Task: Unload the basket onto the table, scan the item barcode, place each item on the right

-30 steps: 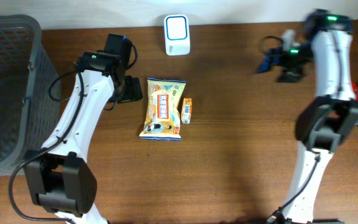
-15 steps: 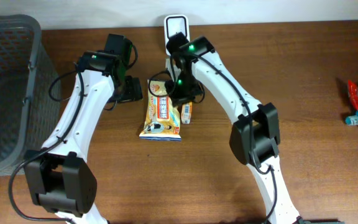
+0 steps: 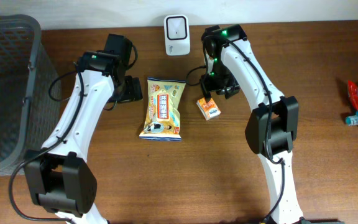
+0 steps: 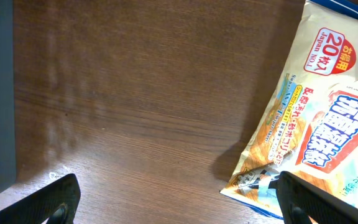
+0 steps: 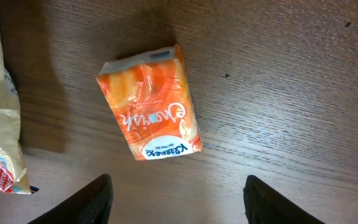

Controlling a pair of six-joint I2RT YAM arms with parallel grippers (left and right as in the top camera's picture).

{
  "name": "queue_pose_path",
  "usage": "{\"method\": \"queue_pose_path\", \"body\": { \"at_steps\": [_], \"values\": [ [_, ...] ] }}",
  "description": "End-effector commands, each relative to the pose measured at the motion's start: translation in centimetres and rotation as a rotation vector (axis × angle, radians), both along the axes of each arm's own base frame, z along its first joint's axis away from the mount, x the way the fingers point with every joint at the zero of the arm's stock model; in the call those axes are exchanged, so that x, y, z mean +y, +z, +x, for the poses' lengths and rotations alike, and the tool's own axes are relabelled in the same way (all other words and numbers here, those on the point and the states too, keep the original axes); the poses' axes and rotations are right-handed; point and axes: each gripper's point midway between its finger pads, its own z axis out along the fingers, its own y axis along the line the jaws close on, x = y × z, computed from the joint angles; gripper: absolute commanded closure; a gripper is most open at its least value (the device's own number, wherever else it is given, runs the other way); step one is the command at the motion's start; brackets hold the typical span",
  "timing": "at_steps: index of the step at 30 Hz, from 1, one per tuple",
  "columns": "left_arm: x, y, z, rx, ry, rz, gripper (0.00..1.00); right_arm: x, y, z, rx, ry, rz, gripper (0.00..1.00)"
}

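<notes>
Two tools gape empty: left tool point(image 4: 179, 199) by the snack bag point(image 3: 162, 109), right tool point(image 5: 179, 202) over the orange packet point(image 5: 151, 102) lying flat on open desk point(image 3: 316, 162); scanner point(image 3: 177, 27) at the back edge, basket point(image 3: 5, 93) far left.

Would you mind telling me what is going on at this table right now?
The right gripper hovers open over a small orange packet that lies on the table, not gripped. The left gripper hangs open beside the snack bag. The scanner stands at the back edge, and nothing is held up to it yet.
</notes>
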Motion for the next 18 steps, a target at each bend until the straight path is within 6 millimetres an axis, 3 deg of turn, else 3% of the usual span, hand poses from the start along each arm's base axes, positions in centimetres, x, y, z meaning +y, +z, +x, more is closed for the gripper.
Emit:
{"method": "queue_pose_path", "body": {
  "at_steps": [1, 4, 6, 8, 10, 11, 12, 14, 16, 18],
  "values": [
    [0.0, 0.0, 0.0, -0.001, 0.0, -0.004, 0.01, 2.7, 1.0, -1.0, 0.018, 0.086, 0.113, 0.39],
    [0.0, 0.0, 0.0, -0.001, 0.0, -0.004, 0.01, 3.8, 0.5, -1.7, -0.001, 0.168, 0.029, 0.48],
    [0.0, 0.0, 0.0, 0.0, 0.0, -0.004, 0.01, 2.7, -1.2, -1.5, -0.068, 0.133, -0.21, 0.5],
    [0.0, 0.0, 0.0, -0.001, 0.0, -0.004, 0.01, 3.1, -3.6, -1.6, -0.115, 0.134, -0.3, 0.6],
    [0.0, 0.0, 0.0, 0.0, 0.0, -0.004, 0.01, 1.3, -4.2, -0.5, -0.199, 0.076, -0.437, 0.62],
    [0.0, 0.0, 0.0, -0.001, 0.0, -0.004, 0.01, 1.1, -4.6, -0.3, -0.208, 0.074, -0.441, 0.66],
    [0.0, 0.0, 0.0, 0.0, 0.0, -0.004, 0.01, 1.1, -5.2, -0.6, -0.199, 0.074, -0.44, 0.78],
    [0.0, 0.0, 0.0, -0.001, 0.0, -0.004, 0.01, 1.5, -5.3, -1.1, -0.172, 0.072, -0.412, 0.96],
    [0.0, 0.0, 0.0, -0.001, 0.0, -0.004, 0.01, 1.9, -4.6, -1.4, -0.152, 0.063, -0.381, 0.96],
    [0.0, 0.0, 0.0, -0.001, 0.0, -0.004, 0.01, 2.7, -1.0, -0.9, -0.135, 0.008, -0.263, 0.96]
  ]
}}
